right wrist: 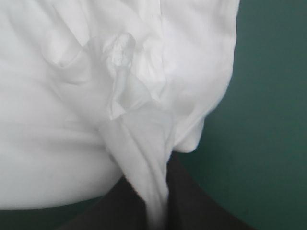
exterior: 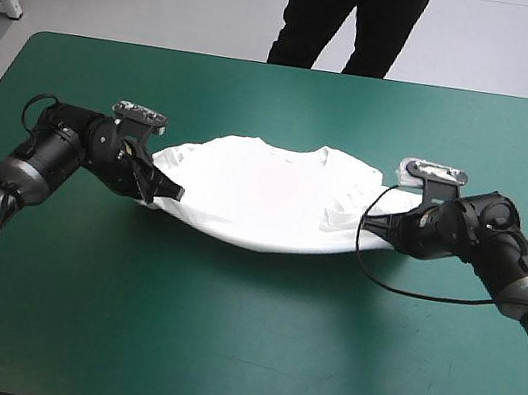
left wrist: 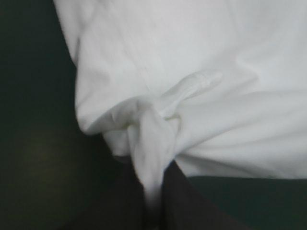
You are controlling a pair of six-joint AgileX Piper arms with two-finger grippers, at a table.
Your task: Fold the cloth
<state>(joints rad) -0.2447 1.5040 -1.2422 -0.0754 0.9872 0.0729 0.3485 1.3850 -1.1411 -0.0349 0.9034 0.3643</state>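
Table with teal-green cover [exterior: 238,355]: the working surface, with bare cover all round the garment. White T-shirt [exterior: 265,193] sits at mid-table toward the far edge, collar pointing to the far edge. The upper body lies spread, while the near edge hangs in a shallow curve between the two arms and casts a shadow on the cover, so that edge is probably raised off the table. Judged reason for the two-point hold: pinching both sides at once keeps the edge taut and level, so it can be carried over the rest of the shirt as one fold line without bunching. Left gripper [exterior: 157,188]: at the shirt's left side, black fingers all but closed, a twisted tuck of white fabric clamped between them (left wrist view). Right gripper [exterior: 368,230]: at the shirt's right side in the same condition, fingers nearly together on a gathered pleat (right wrist view). Containers: none seen in any view, so no contents to record. Fold judged begun, not yet laid down.
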